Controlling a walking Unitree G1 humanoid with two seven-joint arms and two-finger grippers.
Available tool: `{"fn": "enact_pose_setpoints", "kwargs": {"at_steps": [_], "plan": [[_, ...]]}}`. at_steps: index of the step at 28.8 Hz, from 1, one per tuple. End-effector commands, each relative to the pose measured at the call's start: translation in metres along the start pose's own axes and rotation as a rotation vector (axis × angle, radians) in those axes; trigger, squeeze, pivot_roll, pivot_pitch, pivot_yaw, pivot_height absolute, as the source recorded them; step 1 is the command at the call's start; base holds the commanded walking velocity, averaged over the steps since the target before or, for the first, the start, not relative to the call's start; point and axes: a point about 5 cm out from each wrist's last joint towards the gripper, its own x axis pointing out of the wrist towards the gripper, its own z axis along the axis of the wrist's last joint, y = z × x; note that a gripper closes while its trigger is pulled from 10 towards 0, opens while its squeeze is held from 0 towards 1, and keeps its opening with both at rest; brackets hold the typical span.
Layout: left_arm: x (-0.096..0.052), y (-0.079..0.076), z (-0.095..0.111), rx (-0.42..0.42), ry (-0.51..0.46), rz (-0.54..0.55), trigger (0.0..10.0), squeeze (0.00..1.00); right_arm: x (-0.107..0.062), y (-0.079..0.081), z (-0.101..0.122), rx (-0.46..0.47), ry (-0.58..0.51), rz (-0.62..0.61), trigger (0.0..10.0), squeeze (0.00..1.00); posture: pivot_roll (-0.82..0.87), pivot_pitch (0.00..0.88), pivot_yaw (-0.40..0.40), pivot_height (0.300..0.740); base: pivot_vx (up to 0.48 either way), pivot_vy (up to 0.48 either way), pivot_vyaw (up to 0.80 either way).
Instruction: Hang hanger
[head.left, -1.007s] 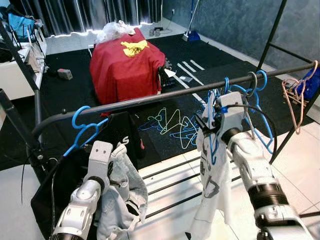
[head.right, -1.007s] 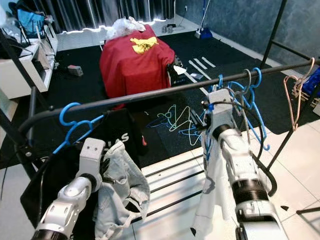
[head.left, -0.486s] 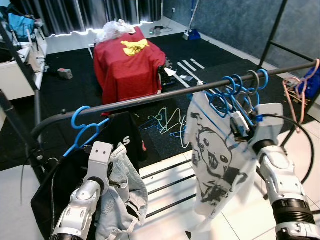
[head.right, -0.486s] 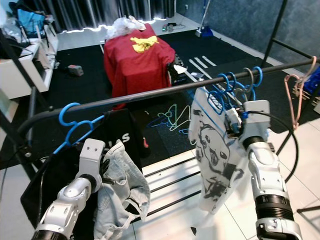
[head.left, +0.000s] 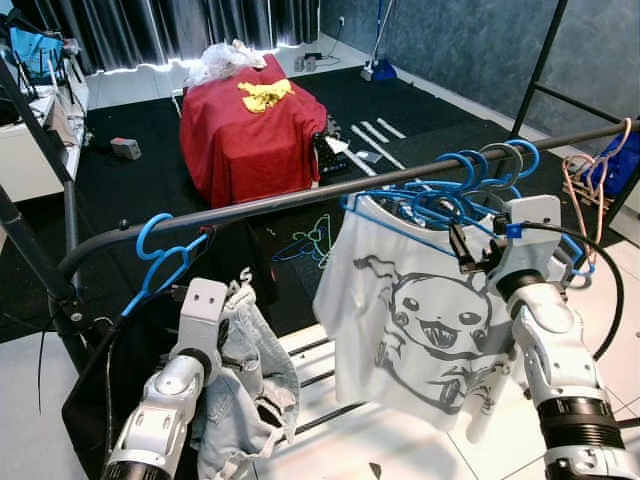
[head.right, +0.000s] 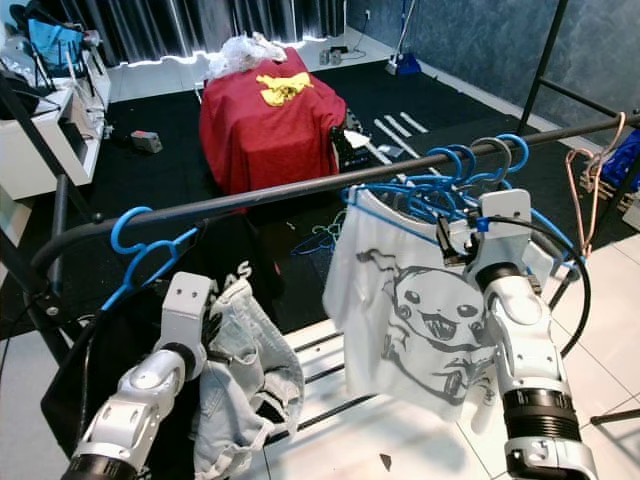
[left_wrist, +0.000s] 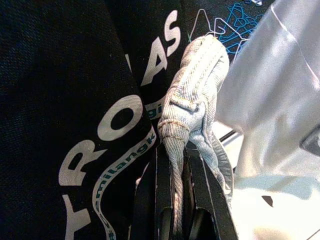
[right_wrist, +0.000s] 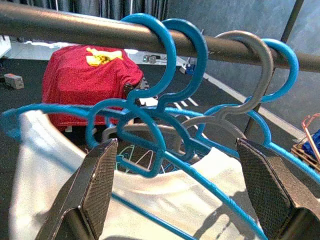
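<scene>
A black clothes rail (head.left: 290, 198) crosses in front of me. Several blue hangers (head.left: 470, 170) and a grey one hook over its right part. One blue hanger (right_wrist: 150, 60) carries a white cartoon T-shirt (head.left: 420, 320), which hangs spread out facing me. My right gripper (right_wrist: 180, 197) is just below the hooks and open, its fingers (right_wrist: 97, 185) wide on either side of the hanger without touching it. My left gripper (left_wrist: 175, 215) sits low on the left, shut on a light denim garment (head.left: 245, 370). It is next to a black printed garment (left_wrist: 75, 125) on another blue hanger (head.left: 160, 255).
A red-covered piece of furniture (head.left: 250, 125) stands on the dark floor beyond the rail. Loose hangers (head.left: 320, 240) lie on the floor between it and the rail. Pink hangers (head.left: 590, 190) hang at the rail's right end beside the rack upright (head.left: 540, 65). White tiles lie below.
My right arm moved rightward and turned the hanger with the white T-shirt on the rail. The shirt turned from edge-on to facing me. The left arm stayed put.
</scene>
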Motion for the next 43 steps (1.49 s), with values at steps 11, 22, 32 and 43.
{"fn": "enact_pose_setpoints", "kwargs": {"at_steps": [11, 22, 32, 43], "plan": [[0.000, 0.007, 0.001, 0.007, -0.006, 0.030, 10.0, 0.00, 0.016, -0.002, 0.007, 0.023, 0.042, 0.122, 10.0, 1.00, 0.01, 0.018, 0.035, 0.740, 0.000, 0.000, 0.00], [0.001, 0.006, 0.002, 0.015, -0.003, 0.025, 10.0, 0.00, 0.026, -0.010, 0.000, 0.054, 0.119, 0.231, 10.0, 1.00, 0.01, 0.025, 0.040, 0.740, 0.000, 0.000, 0.00], [-0.002, 0.014, 0.000, 0.021, 0.006, 0.045, 10.0, 0.00, 0.040, -0.014, 0.011, 0.030, 0.121, 0.286, 10.0, 1.00, 0.03, 0.061, 0.036, 0.740, 0.000, 0.000, 0.00], [-0.011, 0.029, -0.005, 0.031, 0.026, 0.083, 10.0, 0.00, 0.050, -0.007, 0.011, -0.014, 0.195, 0.377, 10.0, 1.00, 0.05, 0.119, 0.036, 0.740, 0.000, 0.000, 0.00]]}}
